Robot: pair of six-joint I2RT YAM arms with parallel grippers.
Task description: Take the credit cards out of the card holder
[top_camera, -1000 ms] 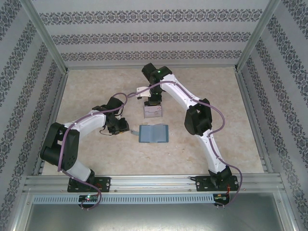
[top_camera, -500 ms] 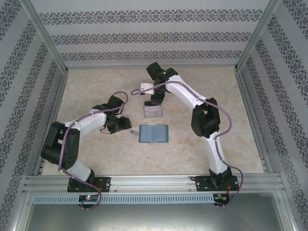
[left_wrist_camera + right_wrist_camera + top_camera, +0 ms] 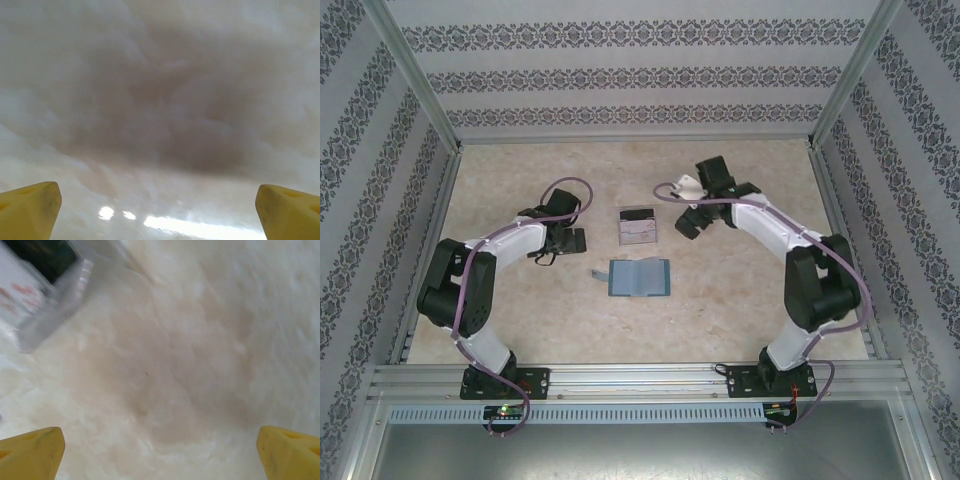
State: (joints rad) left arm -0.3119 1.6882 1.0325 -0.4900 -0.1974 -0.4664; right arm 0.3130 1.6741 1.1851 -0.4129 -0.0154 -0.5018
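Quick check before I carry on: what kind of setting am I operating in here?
Probably a purpose-built robot test booth, not a real room: aluminium frame posts hold patterned wallpaper panels around a marble-look tabletop, and a metal rail runs along its near edge.

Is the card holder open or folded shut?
Open: the card holder lies flat, both halves spread side by side.

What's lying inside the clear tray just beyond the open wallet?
A pale card and a dark card lie in the clear tray. How far they overlap is unclear, and anything beneath them is covered.
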